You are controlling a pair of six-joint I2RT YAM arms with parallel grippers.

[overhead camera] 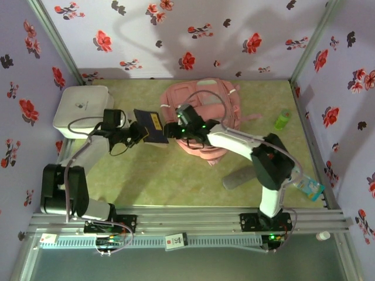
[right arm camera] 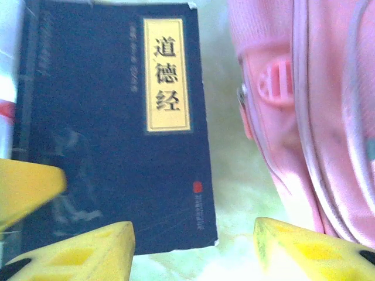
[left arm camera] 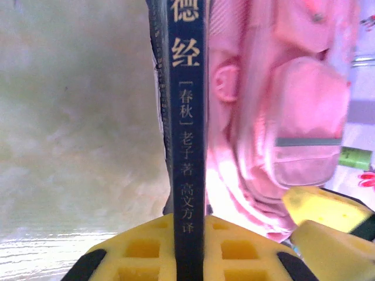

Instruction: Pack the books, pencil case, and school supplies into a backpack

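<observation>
left gripper (left arm camera: 188,249) clamps the navy book (left arm camera: 187,117), long axis straight out from its jaws, pink backpack (left arm camera: 281,117) just right of it; right gripper (right arm camera: 193,246) hangs released at the book's far end.

Top cam is fixed up high behind the arms, looking down and fwd over the whole table (overhead camera: 146,175), so it's the widest and farthest view. Left wrist cam is super close, edge-on to the navy book (left arm camera: 187,146), w/ the backpack (left arm camera: 281,117) just behind on the right. Right wrist cam looks flat at that book's front cover, also v close, pack along its right side. All 3 share the book + pack edge. From overhead, the wrist cams come at it from opposite sides.
</observation>
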